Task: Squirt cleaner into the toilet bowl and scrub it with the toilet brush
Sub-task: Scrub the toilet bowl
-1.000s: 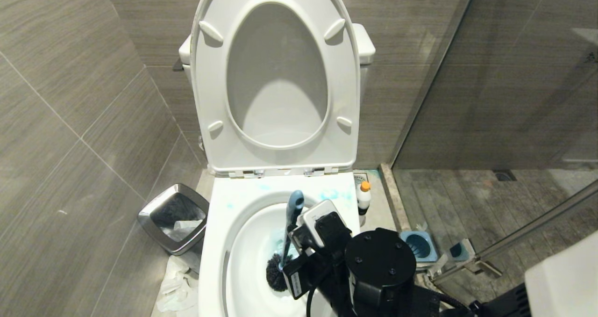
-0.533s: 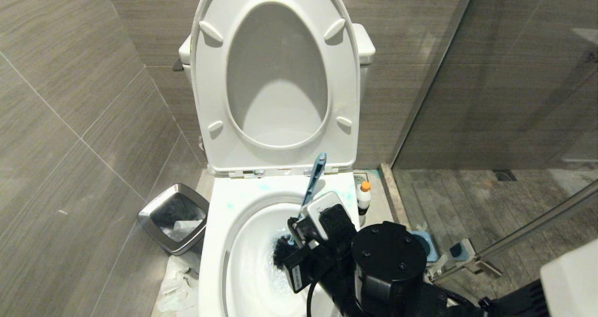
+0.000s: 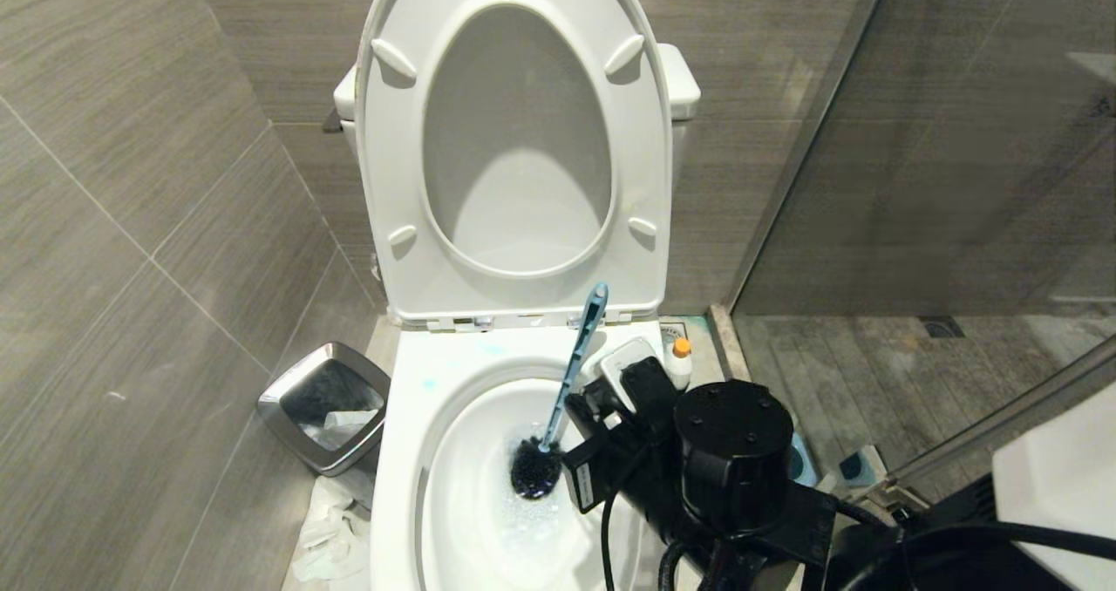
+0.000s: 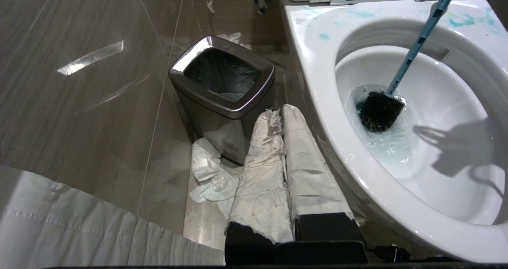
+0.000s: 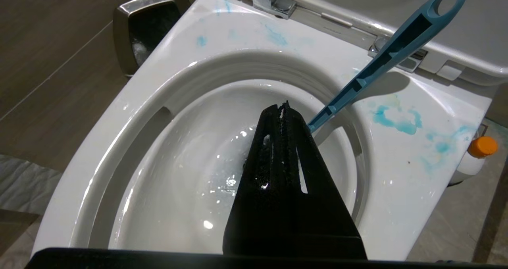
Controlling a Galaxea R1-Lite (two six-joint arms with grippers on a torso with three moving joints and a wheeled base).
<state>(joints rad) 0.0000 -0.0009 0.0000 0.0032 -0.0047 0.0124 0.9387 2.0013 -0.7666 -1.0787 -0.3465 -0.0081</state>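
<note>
Grey-tiled bathroom, toilet dead ahead, glass shower screen [image 3: 915,138] on the right.

Nearest: left tool [image 4: 279,112] is low beside the toilet's left flank. Its fingers are wrapped in white paper and pressed together, nothing gripped. It points at the floor gap between the bowl and the steel bin [image 3: 323,404]. Crumpled tissue [image 3: 327,530] lies on the floor at the bin's foot.

Right tool [image 5: 283,108] hangs over the right half of the toilet bowl [image 3: 410,451]. Its black fingers are closed tight against each other with nothing between them. It sits just beside the brush shaft, not clamped on it.

Toilet brush [image 3: 571,373] is in the bowl on its own. The black bristle head is down in the foamy, blue-tinted water. The blue-grey shaft is tilted up and back, and the handle end reaches the seat hinge area. From the left wrist view the whole shaft is bare down to the head.

Blue cleaner smears [image 5: 397,120] are on the back and right of the rim.

Cleaner bottle [image 3: 678,360] stands upright on the floor just right of the bowl's rear corner, orange cap on.

Farthest: seat and lid [image 3: 392,181] are raised against the cistern.
</note>
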